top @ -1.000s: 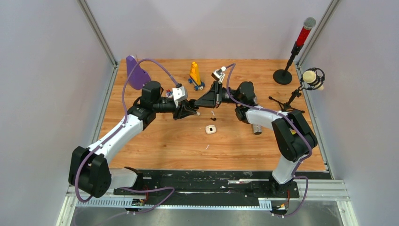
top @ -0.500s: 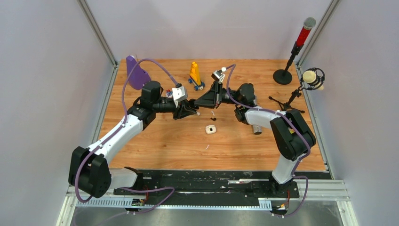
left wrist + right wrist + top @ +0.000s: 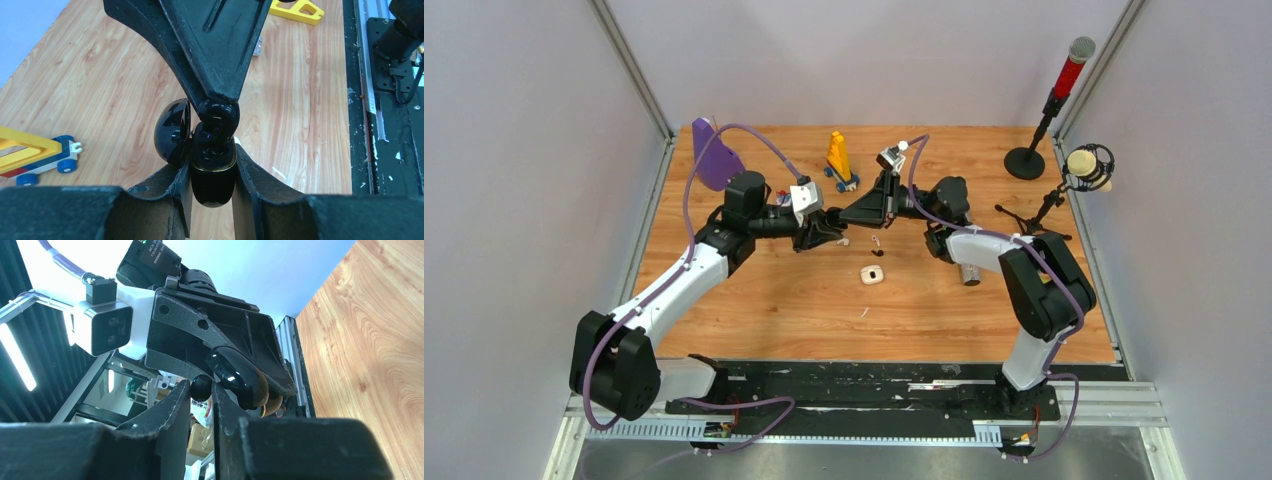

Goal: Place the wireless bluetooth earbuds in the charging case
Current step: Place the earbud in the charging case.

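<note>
Right gripper (image 3: 201, 390): fingers pinched on a tiny glossy black earbud (image 3: 201, 385), which sits at the open mouth of the case.
Left gripper (image 3: 212, 172): fingers clamped on both sides of a glossy black, gold-rimmed, pebble-shaped charging case (image 3: 212, 187). Its hinged lid (image 3: 171, 131) is swung open.
Both meet tip to tip above the middle of the wooden table (image 3: 754, 300).
Near, on the boards: pale pebble-shaped case (image 3: 871, 274).
Farther back: yellow toy on blue wheels (image 3: 839, 160); purple plastic piece (image 3: 714, 155).
</note>
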